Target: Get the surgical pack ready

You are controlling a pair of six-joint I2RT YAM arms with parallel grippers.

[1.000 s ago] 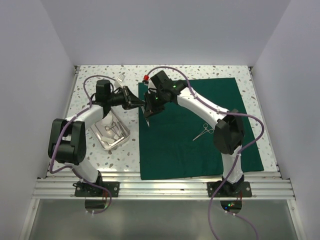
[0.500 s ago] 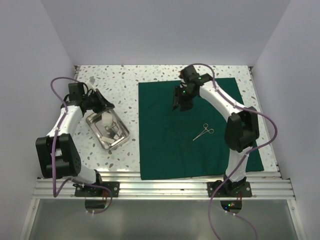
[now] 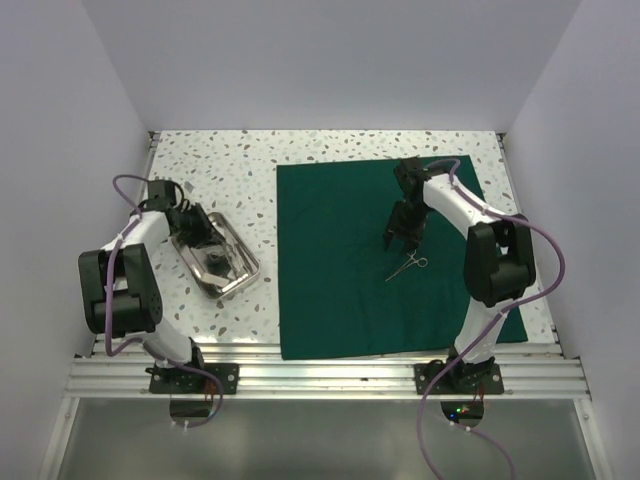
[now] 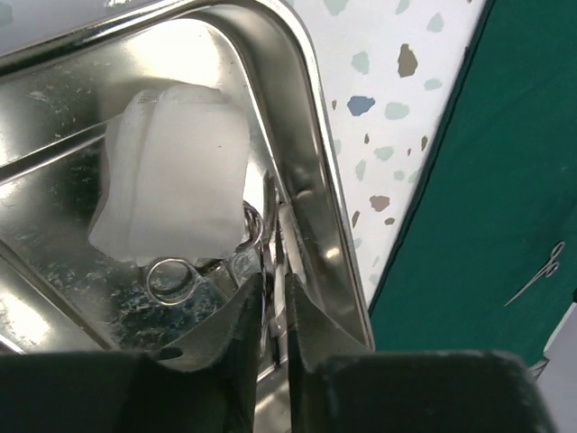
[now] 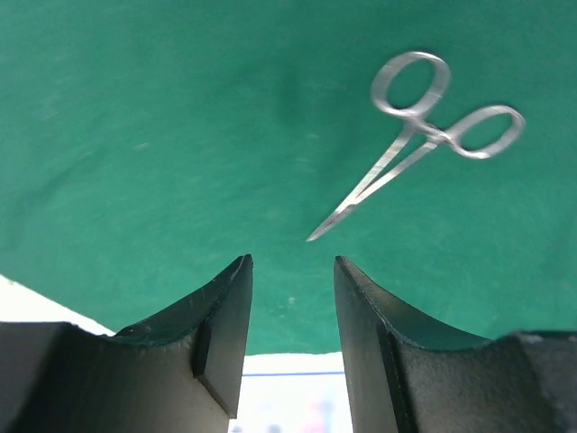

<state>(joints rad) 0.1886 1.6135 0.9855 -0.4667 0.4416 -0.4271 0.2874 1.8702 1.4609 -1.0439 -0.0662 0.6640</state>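
The dark green drape (image 3: 340, 290) lies spread flat on the table. A steel forceps (image 3: 407, 264) rests on its right half. My right gripper (image 3: 398, 240) hovers just behind the forceps (image 5: 415, 135), open and empty (image 5: 293, 266). The small metal tray (image 3: 228, 225) sits left of the drape. My left gripper (image 3: 220, 239) is down inside it. In the left wrist view its jaws (image 4: 272, 284) are nearly closed above a thin straight instrument (image 4: 171, 278), next to a white gauze pad (image 4: 171, 176) in the tray (image 4: 315, 162).
The tray stands on speckled white tabletop a little left of the drape's left edge (image 4: 505, 180). White walls enclose the table on three sides. The metal rail with the arm bases (image 3: 320, 375) runs along the near edge.
My left gripper swung back from the drape's left edge to the tray and went down into it. My right gripper moved right across the drape to the forceps.
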